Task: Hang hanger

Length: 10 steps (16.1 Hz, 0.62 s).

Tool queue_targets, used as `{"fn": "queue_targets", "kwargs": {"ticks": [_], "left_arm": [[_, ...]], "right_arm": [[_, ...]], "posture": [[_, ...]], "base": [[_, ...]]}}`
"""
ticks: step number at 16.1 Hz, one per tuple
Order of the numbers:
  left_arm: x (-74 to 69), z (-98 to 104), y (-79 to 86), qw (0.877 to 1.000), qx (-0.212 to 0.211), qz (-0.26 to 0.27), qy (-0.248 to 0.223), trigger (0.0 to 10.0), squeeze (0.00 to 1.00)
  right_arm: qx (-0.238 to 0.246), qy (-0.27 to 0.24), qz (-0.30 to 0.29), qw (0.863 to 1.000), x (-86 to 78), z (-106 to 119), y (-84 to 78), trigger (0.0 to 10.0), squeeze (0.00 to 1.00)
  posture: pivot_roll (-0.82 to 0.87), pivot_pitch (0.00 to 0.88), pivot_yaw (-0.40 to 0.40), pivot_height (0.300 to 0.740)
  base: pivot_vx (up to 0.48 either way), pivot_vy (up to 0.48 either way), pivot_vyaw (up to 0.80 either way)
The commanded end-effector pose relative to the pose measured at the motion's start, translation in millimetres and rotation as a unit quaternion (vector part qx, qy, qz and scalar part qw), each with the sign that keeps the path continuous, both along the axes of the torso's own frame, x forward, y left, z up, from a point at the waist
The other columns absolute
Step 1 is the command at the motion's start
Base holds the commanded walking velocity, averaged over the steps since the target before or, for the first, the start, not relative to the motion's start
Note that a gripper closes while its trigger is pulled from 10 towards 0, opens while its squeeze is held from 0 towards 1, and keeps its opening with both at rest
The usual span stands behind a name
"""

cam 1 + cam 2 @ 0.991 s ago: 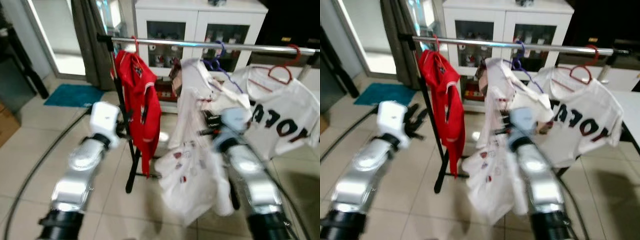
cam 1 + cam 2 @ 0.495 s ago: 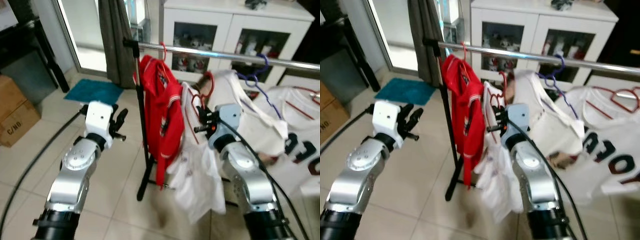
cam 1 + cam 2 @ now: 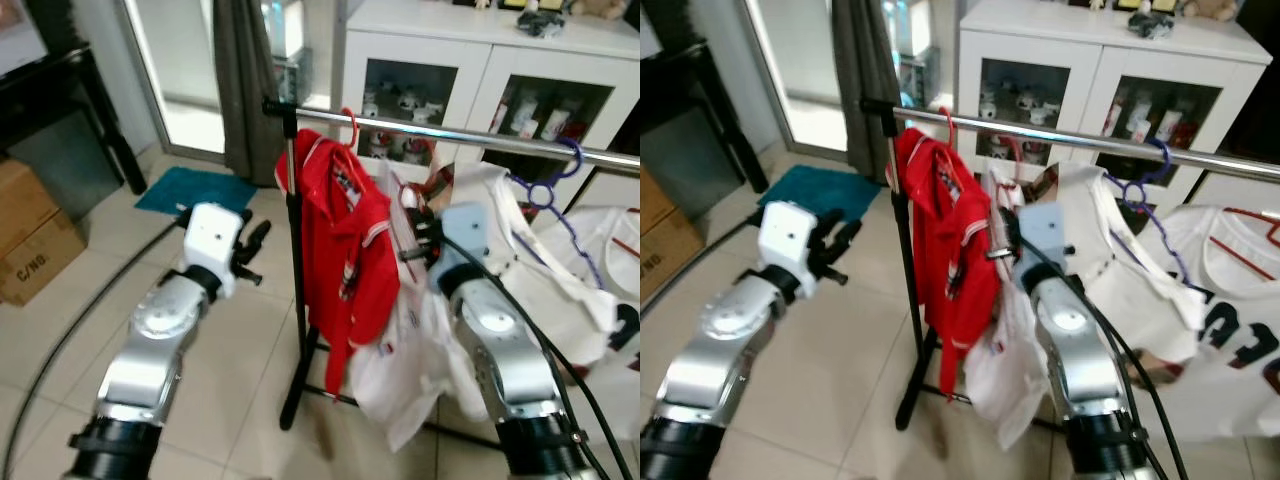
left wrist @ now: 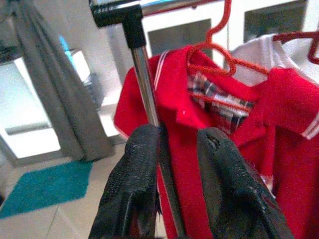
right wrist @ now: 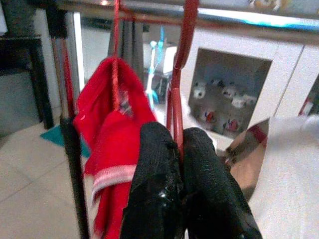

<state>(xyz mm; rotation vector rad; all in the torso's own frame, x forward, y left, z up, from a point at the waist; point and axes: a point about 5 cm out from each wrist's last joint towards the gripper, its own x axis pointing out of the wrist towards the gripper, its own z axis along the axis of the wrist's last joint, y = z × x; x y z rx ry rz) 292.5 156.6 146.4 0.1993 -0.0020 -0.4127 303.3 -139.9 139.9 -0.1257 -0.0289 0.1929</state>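
The right gripper (image 5: 178, 149), two long black fingers on a silver arm, is clenched on the neck of a red wire hanger (image 5: 175, 107) that carries a white printed shirt (image 3: 1008, 350); the hanger's hook rises straight above the fingertips to the shiny horizontal metal clothes rail (image 3: 1070, 140), and it cannot be told whether the hook already rests on the rail or only reaches it. Just beside this gripper, on its left, a red polo shirt with white trim (image 3: 350, 250) hangs on its own red hanger from the same rail. To the gripper's right a white garment (image 3: 1125, 270) hangs on a purple plastic hanger (image 3: 1145, 180), and further right a white shirt with dark letters (image 3: 1230, 330) hangs too. The left gripper (image 4: 172, 164) is held up near the rack's black upright post (image 3: 298, 300), its fingers parted and holding nothing, with the post seen between them and the red polo shirt beyond. Behind the rail stands a white cabinet with glass doors (image 3: 420, 60); a teal floor mat (image 3: 195, 188) lies on the pale tiled floor (image 3: 230, 400) beyond the left gripper.
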Motion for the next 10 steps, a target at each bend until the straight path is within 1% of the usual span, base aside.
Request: {"fn": "queue_targets", "kwargs": {"ticks": [1, 2, 3, 4, 7, 8, 10], "left_arm": [[-1.4, 6, -10.6, 0.999, -0.003, -0.037, -0.012, 10.0, 0.00], [-3.2, 8, -12.7, 0.998, 0.000, -0.057, -0.014, 10.0, 0.00], [-6.5, 12, -15.7, 0.995, 0.002, -0.094, -0.019, 10.0, 0.00], [-8.7, 15, -17.1, 0.993, 0.006, -0.116, -0.022, 10.0, 0.00], [-15.8, 20, -20.3, 0.984, 0.011, -0.178, -0.016, 10.0, 0.00], [-17.9, 22, -22.5, 0.980, 0.010, -0.196, -0.014, 10.0, 0.00], [-21.8, 25, -27.4, 0.973, -0.001, -0.229, -0.011, 10.0, 0.00]], "right_arm": [[-0.007, -0.055, -0.022, 0.998, 3.5, 21, -12.2, 10.0, 0.00], [-0.005, -0.051, -0.028, 0.998, 5.5, 23, -16.3, 10.0, 0.00], [0.005, -0.044, -0.030, 0.999, 10.0, 25, -22.0, 10.0, 0.00], [0.009, -0.039, -0.038, 0.998, 13.6, 26, -26.0, 10.0, 0.00], [0.029, -0.038, -0.074, 0.996, 30.2, 33, -38.0, 10.0, 0.00], [0.022, -0.033, -0.077, 0.996, 36.1, 34, -39.8, 10.0, 0.00], [-0.012, 0.006, -0.054, 0.998, 48.9, 28, -36.9, 10.0, 0.00]], "posture": [[-0.03, 0.000, 0.024, 0.740], [-0.03, 0.000, 0.025, 0.740], [-0.03, 0.000, 0.023, 0.740], [-0.03, 0.000, 0.023, 0.740], [-0.03, 0.000, 0.023, 0.740], [-0.02, 0.000, 0.021, 0.740], [-0.02, 0.000, 0.021, 0.740]], "base": [[0.000, 0.000, 0.00], [0.000, 0.000, 0.00], [0.000, 0.000, 0.00], [0.000, 0.000, 0.00], [0.000, 0.000, 0.00], [0.000, 0.000, 0.00], [0.000, 0.000, 0.00]]}}
